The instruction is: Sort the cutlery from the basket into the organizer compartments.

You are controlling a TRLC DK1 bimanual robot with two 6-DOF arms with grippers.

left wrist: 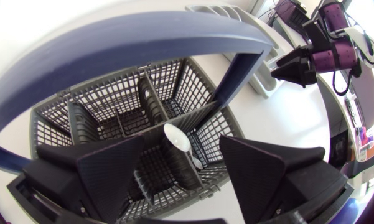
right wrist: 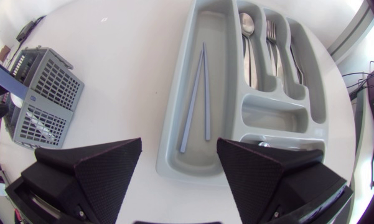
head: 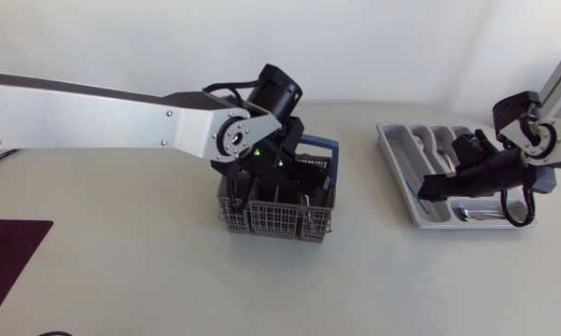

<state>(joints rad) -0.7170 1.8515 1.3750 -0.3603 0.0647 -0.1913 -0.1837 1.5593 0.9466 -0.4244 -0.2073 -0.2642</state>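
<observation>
Left claw (left wrist: 182,168): spread wide with nothing gripped, poised above the basket (left wrist: 68,118), beneath its blue handle (left wrist: 143,37).
Spoon (left wrist: 176,140): white, stood bowl-up in a compartment directly between the fingers, touched by neither.
Step in hand: judged to be the pick of this spoon.
Done well: the fingers are best sunk straight past the mesh dividers and closed on the stem under the bowl. The lift is best kept vertical, then eased out from under the handle.
Right claw (right wrist: 177,163): open and empty above the organizer (right wrist: 168,140), with chopsticks (right wrist: 199,93) just ahead.
</observation>
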